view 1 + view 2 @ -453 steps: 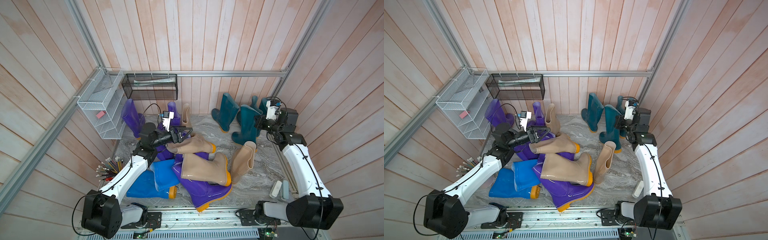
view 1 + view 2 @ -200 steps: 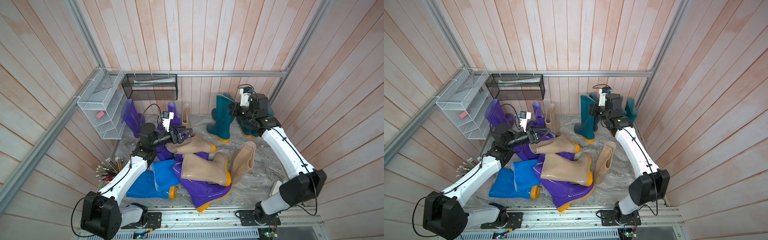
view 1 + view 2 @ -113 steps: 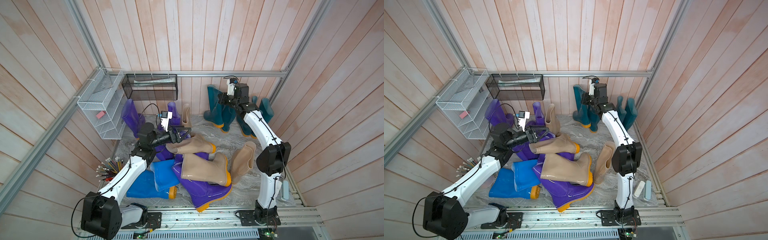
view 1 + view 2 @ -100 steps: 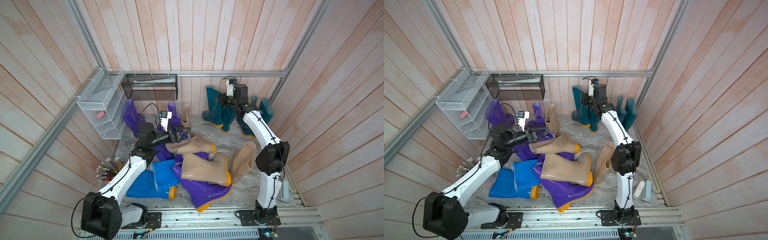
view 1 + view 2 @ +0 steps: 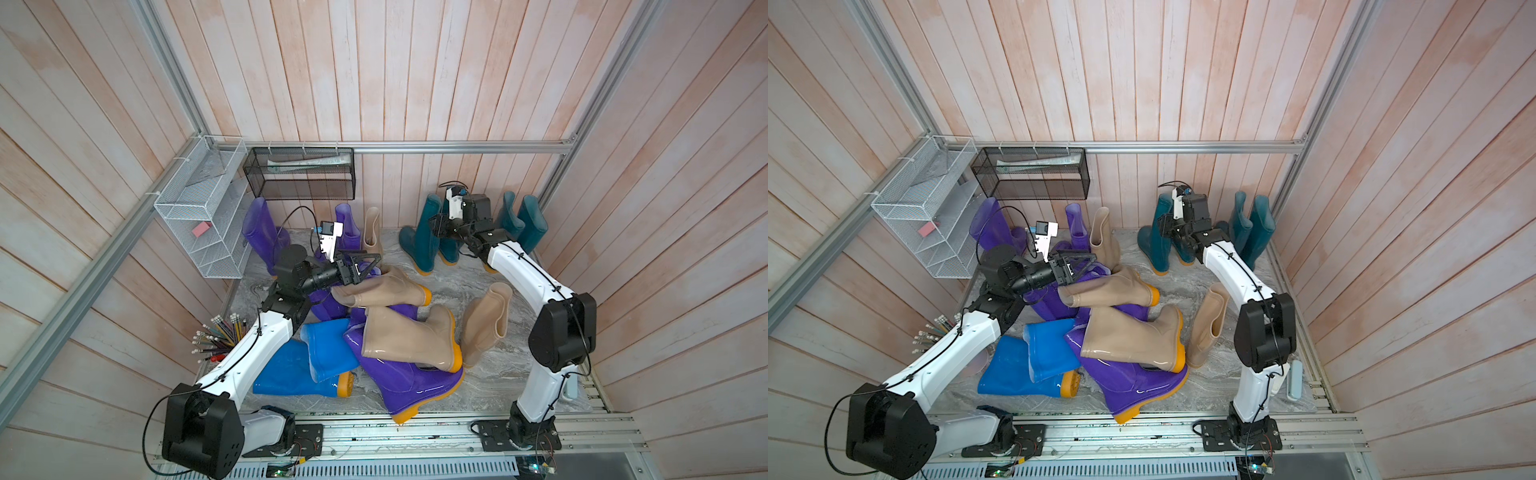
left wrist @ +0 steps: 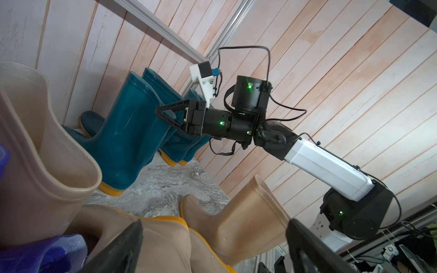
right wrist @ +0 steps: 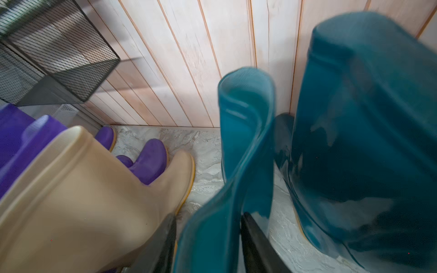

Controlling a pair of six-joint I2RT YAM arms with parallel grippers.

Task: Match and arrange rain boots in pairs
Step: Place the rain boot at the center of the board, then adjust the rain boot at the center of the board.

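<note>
Clearly, teal boot point(image 5: 427, 232) stands upright.

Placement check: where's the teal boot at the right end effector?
In both top views, teal boot upright at back wall, right of centre, beside second teal boot.

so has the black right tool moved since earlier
Yes, the right tool swung from the aluminium corner post toward the black wire-mesh basket.
</note>
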